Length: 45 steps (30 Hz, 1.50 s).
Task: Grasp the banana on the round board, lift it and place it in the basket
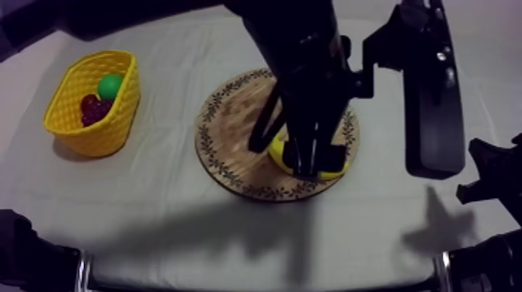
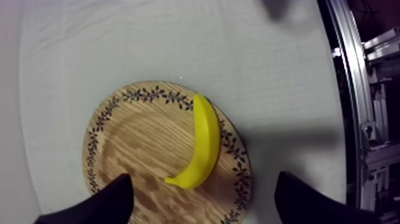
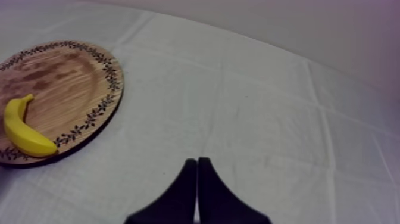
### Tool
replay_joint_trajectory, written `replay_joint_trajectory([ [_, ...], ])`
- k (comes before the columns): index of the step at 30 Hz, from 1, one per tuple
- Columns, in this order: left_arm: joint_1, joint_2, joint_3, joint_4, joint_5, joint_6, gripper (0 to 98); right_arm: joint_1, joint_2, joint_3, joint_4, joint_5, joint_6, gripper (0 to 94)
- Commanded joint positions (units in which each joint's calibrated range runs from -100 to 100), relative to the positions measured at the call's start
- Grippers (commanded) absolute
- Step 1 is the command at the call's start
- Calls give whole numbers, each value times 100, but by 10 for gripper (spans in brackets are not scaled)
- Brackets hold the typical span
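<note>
Hovering above the banana (image 2: 205, 140), which lay along the rim of the round wooden board (image 2: 137, 149), the left pincer (image 2: 203, 177) stood wide apart; closing near the fruit's tip could let it pivot free.

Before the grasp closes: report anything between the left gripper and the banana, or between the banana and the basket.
Nothing visible does. The open left gripper hangs right over the banana on the board, with no object between them. The cloth between board and basket lies bare. The basket holds fruit, but its mouth is uncovered.
</note>
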<state>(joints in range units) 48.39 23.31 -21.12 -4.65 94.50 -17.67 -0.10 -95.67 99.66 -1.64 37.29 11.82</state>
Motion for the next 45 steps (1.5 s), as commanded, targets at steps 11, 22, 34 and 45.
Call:
replay_joint_trajectory([
  [11, -151, 1156, 226, -35, -625, 191, 856, 2, 0, 1, 0, 5, 2, 3],
  [22, -300, 2226, -80, -12, -1049, 217, 884, 2, 0, 1, 0, 5, 2, 3],
  [34, -383, 2710, -581, 0, -727, 112, 744, 2, 0, 1, 0, 5, 2, 3],
  [45, -380, 2800, -583, 26, -615, 198, 268, 2, 0, 1, 0, 5, 2, 3],
])
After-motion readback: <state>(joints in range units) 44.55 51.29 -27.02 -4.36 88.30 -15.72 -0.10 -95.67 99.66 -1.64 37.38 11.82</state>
